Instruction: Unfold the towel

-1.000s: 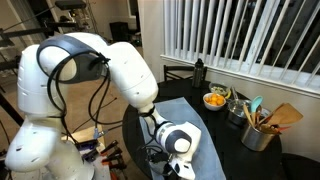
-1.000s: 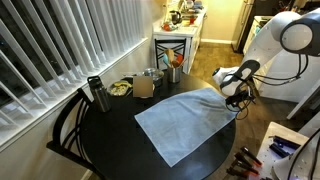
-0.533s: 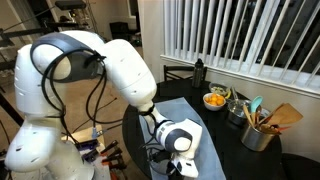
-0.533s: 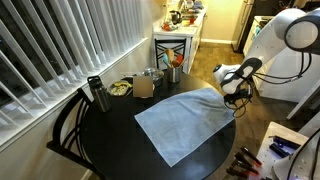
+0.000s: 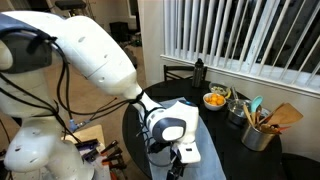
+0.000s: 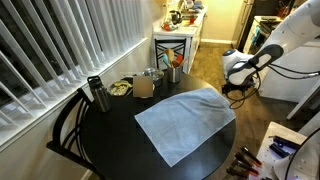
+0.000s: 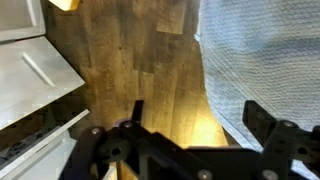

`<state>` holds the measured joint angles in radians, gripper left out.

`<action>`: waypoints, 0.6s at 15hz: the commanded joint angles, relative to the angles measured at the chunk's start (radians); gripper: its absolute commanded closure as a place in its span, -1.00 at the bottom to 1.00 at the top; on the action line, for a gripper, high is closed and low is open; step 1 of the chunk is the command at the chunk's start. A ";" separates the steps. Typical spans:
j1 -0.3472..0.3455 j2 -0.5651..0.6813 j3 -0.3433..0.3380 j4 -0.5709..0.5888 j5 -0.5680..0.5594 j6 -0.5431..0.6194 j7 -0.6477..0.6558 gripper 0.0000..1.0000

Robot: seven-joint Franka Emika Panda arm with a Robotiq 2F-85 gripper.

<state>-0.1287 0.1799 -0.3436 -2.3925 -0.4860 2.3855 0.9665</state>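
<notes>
Towel point(image 6: 185, 122): spread flat on the round black table point(image 6: 110, 140). In the wrist view it lies off the gripper's right finger, its edge just beside that finger, nothing touching it.
Gripper point(image 7: 195, 105): fingers spread wide, nothing between them. Bare wooden floor point(image 7: 150, 50) shows in the gap.
Change, gripper: a second ago it hung at the towel's near corner. Now it has risen at the table's edge and stands apart from the cloth in an exterior view point(image 6: 240, 88).
Change, arm: swung up. Its big white link now fills the upper left of an exterior view, and the wrist sits larger in the picture.
Change, towel: same place, same outline as before.
Hidden: the arm covers much of the towel in an exterior view point(image 5: 200, 112); only strips beside the wrist show.
Cut off: the wrist view crops the towel at its top and right edges.
Hard to make out: the gripper's fingertips in both exterior views, small and dark against the towel in one and the wooden floor in the other. Only the wrist view shows the jaws clearly.
Beyond the towel from the gripper: bowl of oranges point(image 5: 214, 100), utensil pot point(image 5: 258, 133).
</notes>
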 commanded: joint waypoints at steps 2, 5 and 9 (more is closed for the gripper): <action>-0.029 -0.186 0.037 -0.141 0.069 0.155 -0.124 -1.00; -0.027 -0.252 0.068 -0.188 0.124 0.211 -0.194 -1.00; -0.023 -0.327 0.113 -0.247 0.224 0.287 -0.302 -1.00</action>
<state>-0.1306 -0.0646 -0.2682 -2.5652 -0.3460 2.6076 0.7735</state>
